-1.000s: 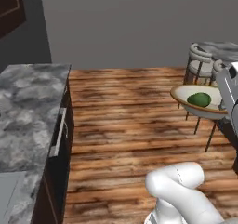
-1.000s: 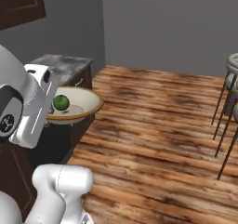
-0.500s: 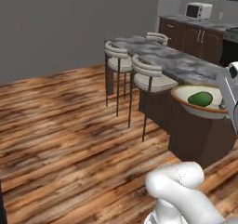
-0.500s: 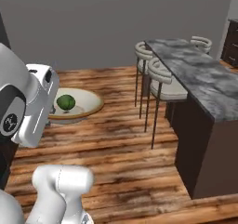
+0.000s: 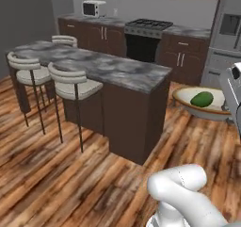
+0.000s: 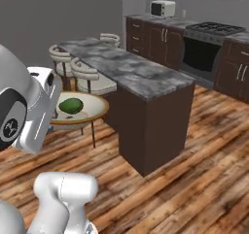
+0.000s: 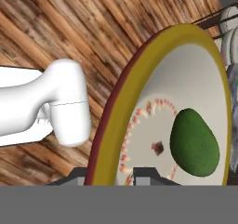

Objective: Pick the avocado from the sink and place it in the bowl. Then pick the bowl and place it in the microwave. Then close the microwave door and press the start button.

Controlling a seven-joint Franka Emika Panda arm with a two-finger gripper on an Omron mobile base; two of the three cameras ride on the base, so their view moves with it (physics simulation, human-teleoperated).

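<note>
In the left base view, the shallow cream bowl (image 5: 203, 105) sat at right centre, carried in mid-air, a smooth green avocado (image 5: 202, 99) inside; the microwave (image 5: 92, 8) stood upper left on the marbled worktop (image 5: 179, 30). Judging by this, the carry step was underway; next needs approaching that microwave.

In the right base view, the bowl (image 6: 92, 108) hung at left.

In the hand view, the claw (image 7: 109, 177) was clamped narrowly on the bowl's brownish rim (image 7: 104, 139).

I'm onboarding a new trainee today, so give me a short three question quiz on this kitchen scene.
1. True or false: the small dark green avocado lies in the wide cream bowl with the brownish rim.
2. What grips the bowl's rim: A the robot's two-finger gripper, B a stool, C the counter?
3. Fill in: the white microwave stands on the far ____.

Key: 1 true; 2 A; 3 counter.
</note>
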